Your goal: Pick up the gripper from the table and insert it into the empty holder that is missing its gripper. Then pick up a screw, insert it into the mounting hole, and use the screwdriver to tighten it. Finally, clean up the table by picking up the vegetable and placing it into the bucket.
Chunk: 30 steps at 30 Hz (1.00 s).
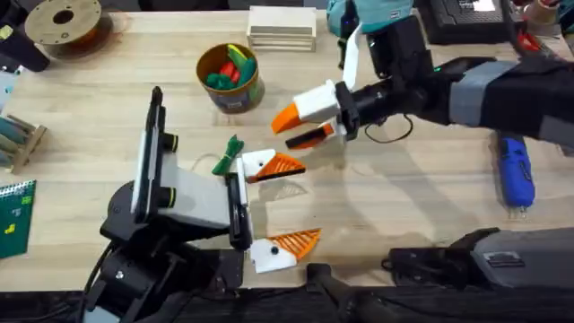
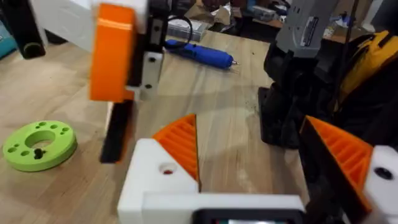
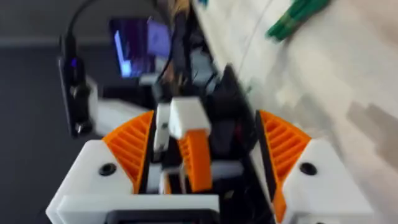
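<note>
Both are released: my left gripper (image 1: 278, 205) hangs empty, low over the desk (image 1: 404, 197), and my right gripper (image 3: 204, 127) hangs open and empty close by. The vegetable (image 1: 229, 154) lies just beside the left gripper; any swing there could knock it away from the bucket (image 1: 230, 79)

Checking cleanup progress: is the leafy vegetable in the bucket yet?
Out. The leafy vegetable lies on the table beside the left gripper; the bucket stands apart.

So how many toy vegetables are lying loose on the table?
1: the vegetable, dark-green and leafy, lies beside the left gripper. The rest sit in the bucket; arms may hide others.
</note>
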Each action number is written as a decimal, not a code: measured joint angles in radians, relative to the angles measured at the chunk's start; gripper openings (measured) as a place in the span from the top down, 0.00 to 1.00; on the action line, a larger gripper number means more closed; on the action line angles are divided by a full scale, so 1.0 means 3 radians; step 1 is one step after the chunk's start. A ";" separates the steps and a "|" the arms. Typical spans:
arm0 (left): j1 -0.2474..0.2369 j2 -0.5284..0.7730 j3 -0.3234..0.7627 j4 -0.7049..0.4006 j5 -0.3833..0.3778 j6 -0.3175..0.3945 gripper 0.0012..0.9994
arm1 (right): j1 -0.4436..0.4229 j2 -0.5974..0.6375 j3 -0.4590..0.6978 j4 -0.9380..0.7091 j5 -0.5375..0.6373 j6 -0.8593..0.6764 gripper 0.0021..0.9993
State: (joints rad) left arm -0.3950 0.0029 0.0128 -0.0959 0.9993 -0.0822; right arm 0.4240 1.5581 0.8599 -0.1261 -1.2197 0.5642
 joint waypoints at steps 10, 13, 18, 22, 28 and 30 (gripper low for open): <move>0.0000 0.0000 0.0000 0.0000 0.0000 0.0000 0.01 | -0.0216 0.0006 0.0895 -0.1052 0.1235 -0.0353 0.12; 0.0000 0.0000 0.0000 0.0000 0.0000 0.0000 0.01 | -0.0179 0.0008 0.1236 -0.1639 0.1811 -0.0666 0.12; 0.0000 0.0000 0.0000 0.0000 0.0000 0.0000 0.01 | -0.0051 0.0019 0.1636 -0.2124 0.2751 -0.1117 0.12; 0.0000 0.0000 0.0000 0.0000 0.0001 0.0001 0.01 | 0.0077 0.0235 0.1826 -0.2318 0.3180 -0.1361 0.12; 0.0000 0.0000 0.0000 0.0000 0.0000 0.0001 0.01 | 0.0303 0.0907 0.2144 -0.2617 0.3690 -0.1555 0.12; 0.0000 0.0000 0.0000 0.0000 0.0001 0.0000 0.01 | 0.0359 0.1092 0.2240 -0.2620 0.3780 -0.1619 0.11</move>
State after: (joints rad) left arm -0.3950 0.0029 0.0128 -0.0959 0.9995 -0.0822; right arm 0.5316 1.8858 1.5318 -0.9122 -0.0857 0.0784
